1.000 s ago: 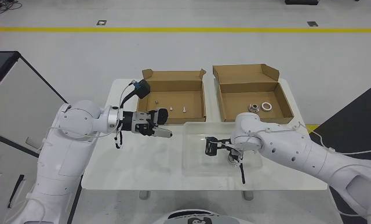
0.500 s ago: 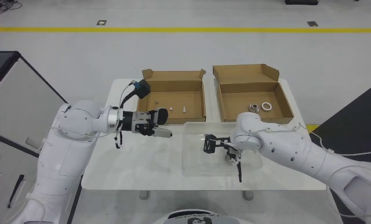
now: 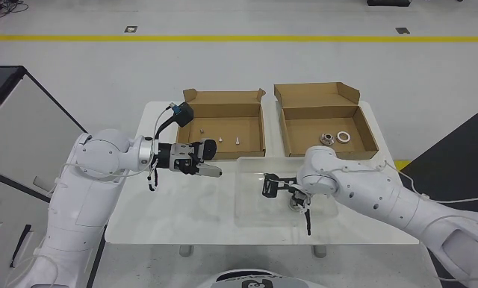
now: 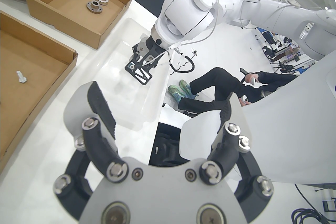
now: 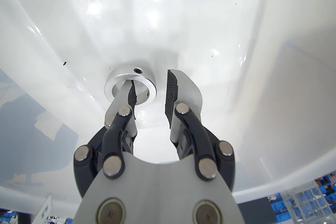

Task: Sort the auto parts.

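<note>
Straddles the rim of a metal ring [image 5: 115,79] in the tray [image 5: 210,12], right gripper [image 5: 152,79] spread; holds left gripper [image 4: 162,92] spread above table [image 4: 44,130].

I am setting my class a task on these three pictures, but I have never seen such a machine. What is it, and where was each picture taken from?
It is a robot with two arms at a table. One picture looks down from above the arms; the other two come from a camera on each wrist. On the table stand a white tray and two cardboard boxes. The box nearer the left arm holds small bolts; the other box holds a flange and a ring. The left arm's fingers are open and empty. The right arm's fingers are in the tray, open, one inside a silver collar, nothing gripped yet.
</note>
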